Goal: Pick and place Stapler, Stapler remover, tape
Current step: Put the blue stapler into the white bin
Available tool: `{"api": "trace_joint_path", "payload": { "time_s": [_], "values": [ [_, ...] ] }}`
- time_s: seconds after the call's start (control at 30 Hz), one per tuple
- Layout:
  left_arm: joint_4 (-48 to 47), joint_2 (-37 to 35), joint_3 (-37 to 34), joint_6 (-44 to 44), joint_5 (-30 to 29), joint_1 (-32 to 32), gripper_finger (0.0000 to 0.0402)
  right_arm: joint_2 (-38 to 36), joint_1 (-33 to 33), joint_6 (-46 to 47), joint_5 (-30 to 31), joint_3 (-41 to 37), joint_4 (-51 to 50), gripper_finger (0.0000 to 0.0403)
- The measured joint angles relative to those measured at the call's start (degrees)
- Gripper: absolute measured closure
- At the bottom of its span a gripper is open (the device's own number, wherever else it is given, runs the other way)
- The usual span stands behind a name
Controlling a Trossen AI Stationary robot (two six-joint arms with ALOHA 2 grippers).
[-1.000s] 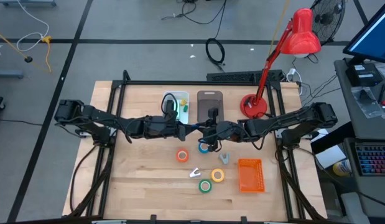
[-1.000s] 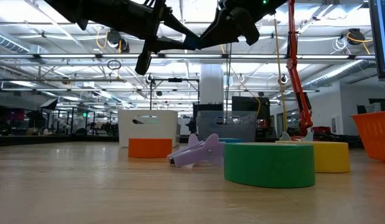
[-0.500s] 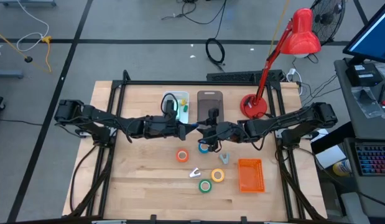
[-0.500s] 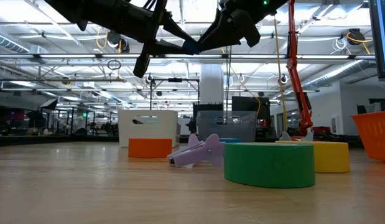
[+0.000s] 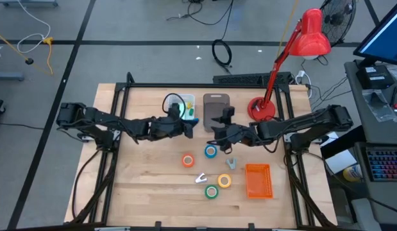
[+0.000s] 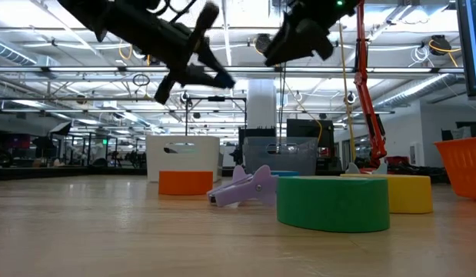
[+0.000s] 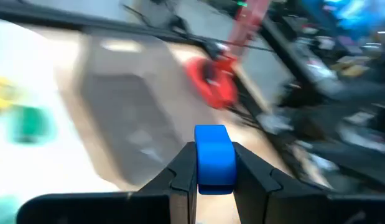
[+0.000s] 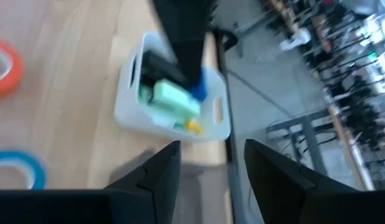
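High view: a pale wooden bench [image 5: 147,192] with a black frame stands on grey floor; a red lamp [image 5: 301,45] sits at its far right corner, a white bin [image 5: 181,102] and a grey bin [image 5: 216,106] at its far middle, an orange basket [image 5: 258,180] near the right front. The low view looks across the wood into a wide hall with ceiling lights.

The left gripper [image 5: 188,128] hangs above the bench just before the white bin, its jaws clamped on a small blue piece [image 7: 214,158], whose long axis runs along the fingers, pointing toward the right arm. The right gripper [image 5: 220,125] hangs over the near end of the grey bin, jaws apart and holding nothing.

Four tape rolls lie flat on the wood: orange [image 5: 188,160], blue [image 5: 211,151], yellow [image 5: 224,181], green [image 5: 212,191]. A lilac staple remover [image 5: 201,178] lies between the orange and yellow rolls, and a grey piece [image 5: 231,163] just right of the blue one.
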Motion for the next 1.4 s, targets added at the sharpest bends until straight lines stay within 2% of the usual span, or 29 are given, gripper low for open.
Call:
{"api": "trace_joint_path", "payload": {
  "time_s": [0.1,0.3,0.47,0.63,0.87,0.97,1.27,1.4],
  "values": [
    [-4.3,0.0,0.0,0.7,-3.6,2.3,0.0332,-2.2,-0.3,3.2,-0.1,-0.5,-3.1,0.0232],
    [-10.2,0.1,0.0,0.2,-3.5,6.7,0.0332,-7.6,-0.5,8.9,-1.8,-4.1,-5.1,0.0232],
    [-16.2,0.2,1.2,0.7,0.4,8.8,0.0332,-10.6,-0.5,12.2,-1.8,-7.9,-4.0,0.0232],
    [-26.0,1.3,6.7,7.6,3.0,11.2,0.0332,-11.8,-0.5,13.5,-1.9,-9.7,-3.6,0.0232],
    [-35.9,9.8,15.7,14.0,12.7,15.2,0.0332,-11.8,-0.5,14.0,-1.9,-9.9,-3.7,0.0232],
    [-38.5,12.9,18.7,15.0,14.6,16.5,0.0332,-11.8,-0.5,14.0,-1.9,-9.9,-3.7,0.0232],
    [-46.1,14.1,20.5,12.9,14.7,18.1,0.033,-11.8,-0.5,14.0,-1.9,-9.9,-3.7,0.0236],
    [-44.5,14.1,20.5,12.6,14.7,18.0,0.0331,-11.8,-0.5,14.0,-1.9,-9.9,-3.6,0.0238]
  ]
}}
